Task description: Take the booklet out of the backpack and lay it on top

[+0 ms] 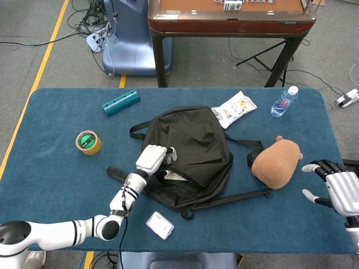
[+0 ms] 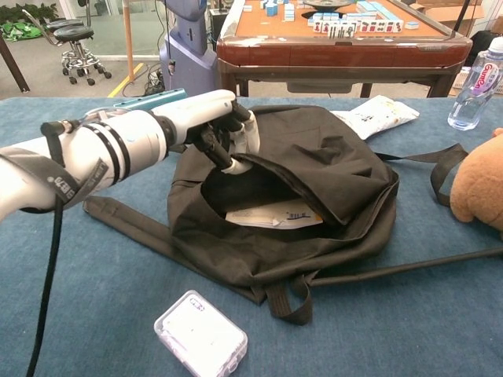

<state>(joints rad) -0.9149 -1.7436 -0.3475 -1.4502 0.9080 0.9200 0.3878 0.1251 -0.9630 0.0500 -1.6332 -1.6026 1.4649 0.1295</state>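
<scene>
Right now your left hand [image 2: 224,133] pinches the upper lip of the one black fabric backpack [image 2: 314,177], holding its mouth lifted open on the blue cloth table [image 1: 50,168]. Inside that opening lies one white booklet [image 2: 271,214], flat and partly in shadow, not touched by your fingers. Your right hand [image 1: 336,188] hovers well to the right of the backpack, fingers spread, holding nothing. Around the backpack you have one brown plush toy [image 1: 276,161] just beside its right edge, one white snack packet [image 1: 234,108] at its far corner, one clear water bottle [image 1: 284,101] farther right, one teal block [image 1: 120,102] and one yellow tape roll [image 1: 88,142] to its left, and one clear plastic box [image 2: 200,335] in front.
</scene>
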